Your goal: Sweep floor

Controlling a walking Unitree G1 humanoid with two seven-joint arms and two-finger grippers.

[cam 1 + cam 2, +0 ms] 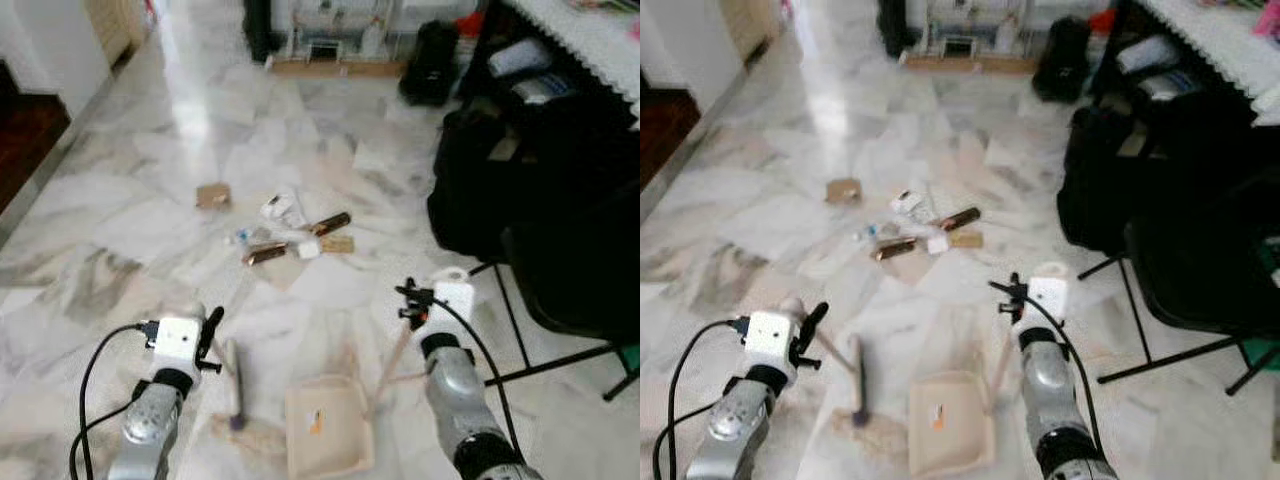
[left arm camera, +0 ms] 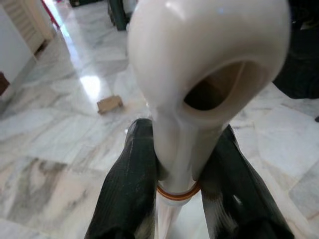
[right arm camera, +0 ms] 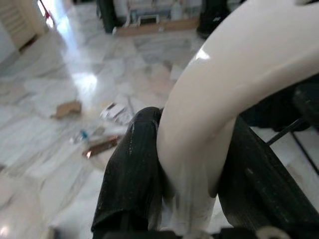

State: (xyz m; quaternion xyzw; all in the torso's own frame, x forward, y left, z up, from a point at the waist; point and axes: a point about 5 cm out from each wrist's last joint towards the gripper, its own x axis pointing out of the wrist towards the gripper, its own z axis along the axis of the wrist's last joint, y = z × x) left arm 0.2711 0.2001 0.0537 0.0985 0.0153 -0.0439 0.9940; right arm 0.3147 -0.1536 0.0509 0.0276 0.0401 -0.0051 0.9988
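Litter (image 1: pixel 290 235) lies in a small heap on the marble floor ahead: wrappers, brown tubes and scraps, with a cardboard piece (image 1: pixel 213 195) to its left. My left gripper (image 2: pixel 177 184) is shut on the cream broom handle (image 2: pixel 209 64). The broom head (image 1: pixel 233 385) rests on the floor just before me. My right gripper (image 3: pixel 194 184) is shut on the cream dustpan handle (image 3: pixel 224 84). The beige dustpan (image 1: pixel 325 425) sits flat on the floor between my arms, well short of the litter.
A black folding chair (image 1: pixel 560 290) and black bags (image 1: pixel 470 190) crowd the right side under a white-clothed table (image 1: pixel 600 40). A dark doorway (image 1: pixel 25 130) lies at the left. A low rack (image 1: pixel 330 40) stands at the far end.
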